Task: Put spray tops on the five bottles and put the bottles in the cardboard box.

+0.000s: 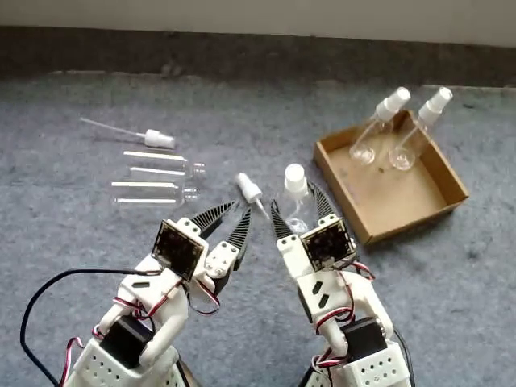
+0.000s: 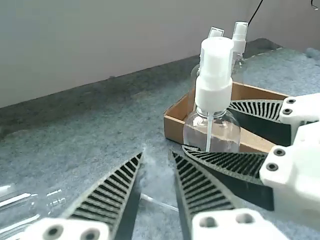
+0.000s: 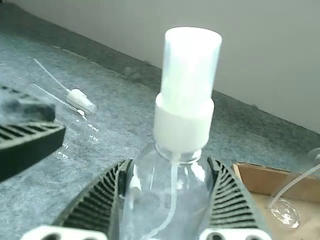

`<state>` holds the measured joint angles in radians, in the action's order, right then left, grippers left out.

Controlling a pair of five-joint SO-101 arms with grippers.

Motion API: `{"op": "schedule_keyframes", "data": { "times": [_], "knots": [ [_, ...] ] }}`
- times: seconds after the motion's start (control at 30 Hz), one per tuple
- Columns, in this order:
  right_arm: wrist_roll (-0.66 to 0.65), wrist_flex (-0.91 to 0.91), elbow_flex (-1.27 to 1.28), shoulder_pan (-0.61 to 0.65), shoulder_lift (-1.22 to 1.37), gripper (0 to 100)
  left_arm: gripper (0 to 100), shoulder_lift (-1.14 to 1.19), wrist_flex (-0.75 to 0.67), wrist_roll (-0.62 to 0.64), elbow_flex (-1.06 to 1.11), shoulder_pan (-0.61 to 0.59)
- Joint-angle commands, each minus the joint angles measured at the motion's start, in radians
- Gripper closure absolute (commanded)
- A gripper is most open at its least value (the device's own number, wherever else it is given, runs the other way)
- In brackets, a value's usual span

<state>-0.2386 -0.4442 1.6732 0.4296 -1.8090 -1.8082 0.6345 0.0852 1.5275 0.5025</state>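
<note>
A: The held bottle [image 1: 296,208] is upright in the middle of the grey carpet [image 1: 242,105], long axis vertical, white spray top pointing straight up. It's just left of the cardboard box [image 1: 415,218].
B: The right gripper [image 1: 294,197] has it, one ribbed finger clamped on each side of the clear body. Whether the base touches the carpet, I cannot tell.
A: The left gripper [image 1: 242,209] sits just beside it on the left, fingers nearly closed, nothing between them.
B: Right at its fingertips there's a loose spray top [image 1: 250,189] lying flat, head toward the far left, thin tube trailing near and right.
A: In the box, two boxed bottles [image 1: 375,133] stand side by side at the far end, spray tops on.
B: Over on the left, two uncapped bottles [image 1: 161,171] lie on their sides, one nearer than the other. Long axes run left to right, necks pointing right.
A: Just beyond them is a second spray top [image 1: 159,139], its tube stretching away to the left.
</note>
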Motion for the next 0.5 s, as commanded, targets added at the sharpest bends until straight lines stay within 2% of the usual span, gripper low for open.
{"op": "schedule_keyframes", "data": {
  "times": [0.0,0.1,0.33,0.47],
  "knots": [
    [0.014,0.005,0.038,-0.016,-0.005,91.4,99,-0.012,-0.083,0.000,0.065,0.004],
    [0.014,0.005,0.010,-0.016,0.001,91.4,100,-0.012,-0.103,-0.003,0.113,0.015],
    [0.014,0.005,-0.111,-0.016,0.004,91.4,100,-0.012,-0.101,-0.002,0.148,0.166],
    [0.023,-0.010,-0.166,-0.008,0.005,91.4,100,-0.012,-0.101,-0.002,0.150,0.209]
  ]
}}
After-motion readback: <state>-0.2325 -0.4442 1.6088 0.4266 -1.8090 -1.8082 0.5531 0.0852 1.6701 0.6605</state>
